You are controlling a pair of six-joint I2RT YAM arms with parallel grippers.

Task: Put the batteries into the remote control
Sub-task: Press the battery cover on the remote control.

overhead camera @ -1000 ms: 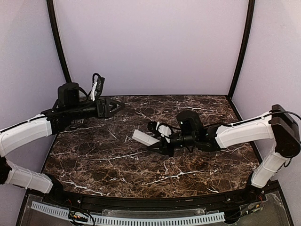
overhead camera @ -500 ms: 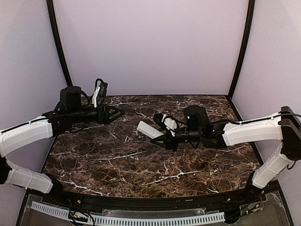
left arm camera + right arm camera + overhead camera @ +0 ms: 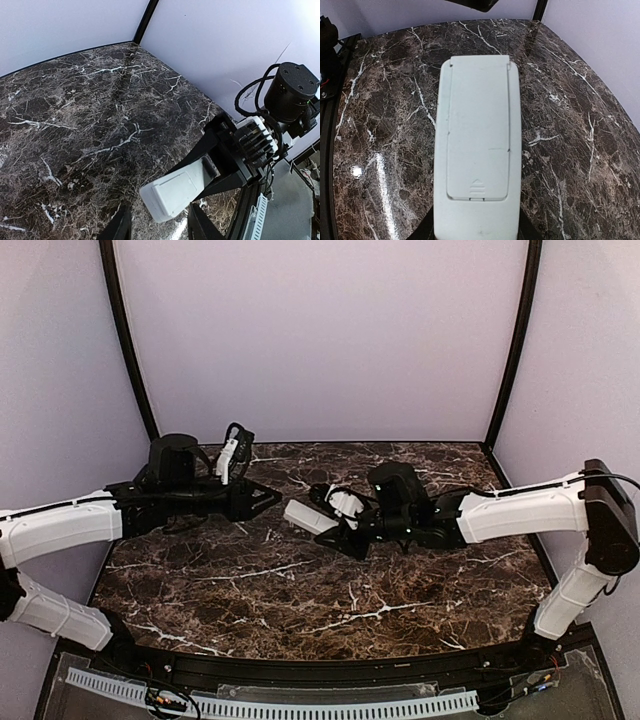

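Top view: the right gripper (image 3: 345,532) clamps the remote (image 3: 308,517) above the table (image 3: 250,590), long axis pointing left at the left gripper (image 3: 268,500), just beside its free end. Left wrist: jaws partly apart, empty, remote dead ahead. Right wrist: cover (image 3: 478,135) closed; no batteries visible.

From above and behind the bases we look down and forward over the whole marbled surface (image 3: 250,590) to the back wall (image 3: 320,340), with the left arm (image 3: 60,525) and right arm (image 3: 520,515) both seen from well off. From the left wrist we look low and close past the left jaws, rightward across the surface at the end of the remote control (image 3: 172,192). From the right wrist we look leftward, very near, along that remote control's back, the right jaws at the bottom edge. All three views share the remote control and the surface around it.
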